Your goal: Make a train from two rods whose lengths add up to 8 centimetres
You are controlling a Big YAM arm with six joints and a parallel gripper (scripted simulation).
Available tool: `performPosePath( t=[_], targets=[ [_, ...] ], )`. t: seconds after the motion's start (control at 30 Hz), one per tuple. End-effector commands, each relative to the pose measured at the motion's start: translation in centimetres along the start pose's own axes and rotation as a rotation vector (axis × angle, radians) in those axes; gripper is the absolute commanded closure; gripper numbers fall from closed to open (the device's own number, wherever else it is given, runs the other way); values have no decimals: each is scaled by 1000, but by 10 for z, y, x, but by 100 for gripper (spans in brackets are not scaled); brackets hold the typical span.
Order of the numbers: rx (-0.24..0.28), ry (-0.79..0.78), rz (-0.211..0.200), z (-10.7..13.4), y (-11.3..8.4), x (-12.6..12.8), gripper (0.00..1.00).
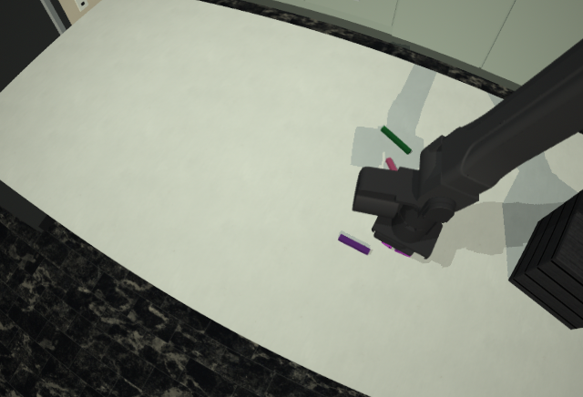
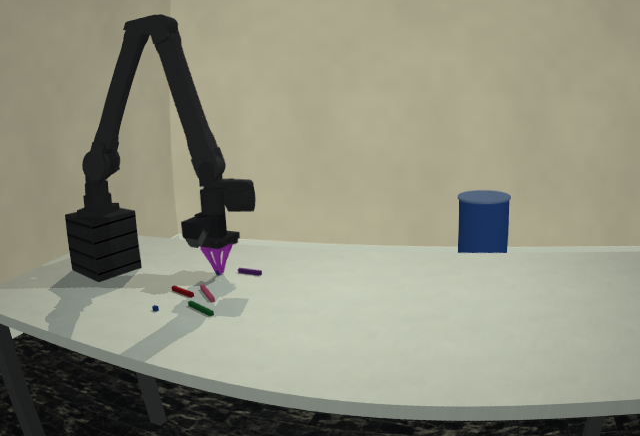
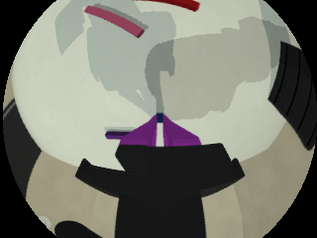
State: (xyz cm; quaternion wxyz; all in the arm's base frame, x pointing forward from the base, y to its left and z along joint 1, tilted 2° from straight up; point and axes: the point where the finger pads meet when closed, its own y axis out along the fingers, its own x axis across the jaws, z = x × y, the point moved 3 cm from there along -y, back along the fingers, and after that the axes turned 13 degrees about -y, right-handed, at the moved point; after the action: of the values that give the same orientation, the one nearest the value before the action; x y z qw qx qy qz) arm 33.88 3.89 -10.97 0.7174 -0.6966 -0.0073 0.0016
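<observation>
1. as the arm covers much of the near side from the top, the tool [image 1: 394, 249] [image 2: 219, 272] [image 3: 159, 118] shows only slivers of its fingers, and its grip cannot be read there. the purple rod [image 1: 353, 244] [image 2: 250, 271] [image 3: 115, 134] lies close by on the tabletop [image 1: 211, 171] [image 2: 413, 328] [image 3: 50, 89]; a sideways swing while low could knock it.

2. in the exterior view the tool is narrow, with the held blue rod [image 2: 217, 272] [image 3: 159, 118] at its tips, just above or at the surface. the red rod [image 2: 183, 291] [image 3: 185, 4] lies apart, and seems the right partner, one plus seven. the pink rod [image 1: 392, 164] [image 2: 207, 293] [image 3: 115, 21] and green rod [image 1: 395, 139] [image 2: 200, 308] sit near it, so a train built there may crowd them. the spare blue rod [image 2: 155, 308] must stay out.

3. from the wrist, the tips pinch that tiny rod. so short a piece could twist on release, spoiling its line, or be dragged if the fingers lift before parting fully.
</observation>
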Motion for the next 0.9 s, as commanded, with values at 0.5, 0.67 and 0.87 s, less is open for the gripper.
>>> performPosePath(
  t=[0.5, 0.67, 0.87],
  targets=[
    [1, -13, -43, 4, -4, 19, 96],
    [1, -13, -43, 4, -4, 19, 96],
    [1, -13, -43, 4, -4, 19, 96]
  ],
)
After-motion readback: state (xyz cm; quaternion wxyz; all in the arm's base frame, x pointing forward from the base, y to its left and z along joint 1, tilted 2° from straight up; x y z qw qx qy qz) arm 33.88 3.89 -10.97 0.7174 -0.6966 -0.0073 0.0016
